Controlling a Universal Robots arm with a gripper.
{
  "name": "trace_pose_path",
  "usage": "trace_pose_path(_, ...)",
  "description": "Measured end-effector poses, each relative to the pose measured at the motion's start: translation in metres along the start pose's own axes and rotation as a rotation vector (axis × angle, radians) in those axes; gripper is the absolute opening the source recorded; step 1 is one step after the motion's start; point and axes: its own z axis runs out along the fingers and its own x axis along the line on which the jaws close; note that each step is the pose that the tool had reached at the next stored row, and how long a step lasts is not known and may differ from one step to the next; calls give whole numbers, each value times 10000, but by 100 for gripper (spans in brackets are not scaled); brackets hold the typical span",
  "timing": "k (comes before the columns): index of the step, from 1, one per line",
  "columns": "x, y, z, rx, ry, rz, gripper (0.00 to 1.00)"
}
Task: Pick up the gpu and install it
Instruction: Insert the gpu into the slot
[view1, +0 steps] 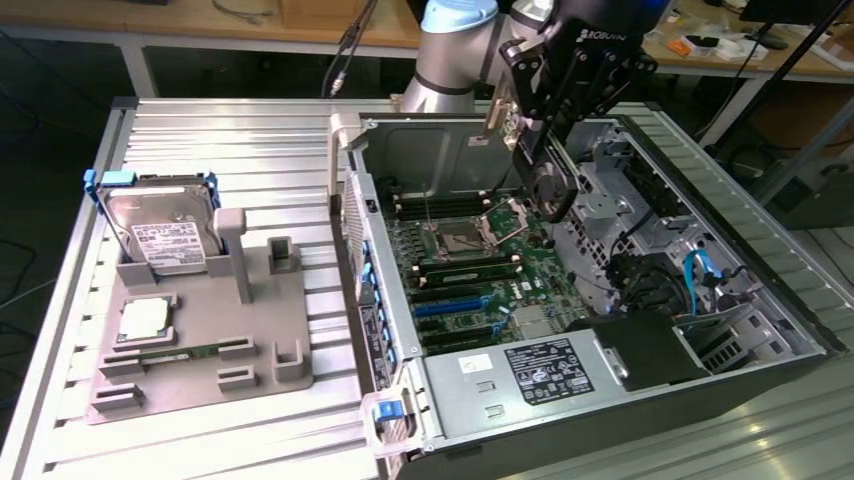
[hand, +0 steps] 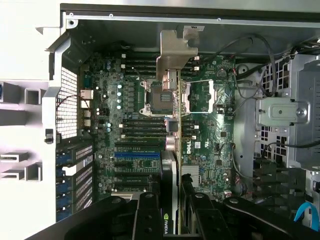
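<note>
Pincer (view1: 537, 140) (hand: 172, 200) is gripping the gpu (view1: 550, 190) (hand: 172, 125), closed on its flat faces. Card is hanging edge-down over the motherboard (view1: 461, 255) (hand: 210, 110) of the open computer case (view1: 427, 150), with its metal bracket (hand: 176, 50) pointing toward a case wall.

wooden bench (view1: 174, 20) behind | ribbed metal table (view1: 240, 130) | dark floor (view1: 34, 200) beside

Pretty bright, even light from overhead. The ribbed metal table (view1: 227, 140) blows out white with glare, while the open computer case (view1: 427, 150) stays shadowy inside.
</note>
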Motion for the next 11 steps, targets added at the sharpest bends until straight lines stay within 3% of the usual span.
trace_pose_path(2, -10, 0, 0, -1, 62, 3, 27)
trace_pose_path(11, -11, 3, 1, -7, 74, -233, 27)
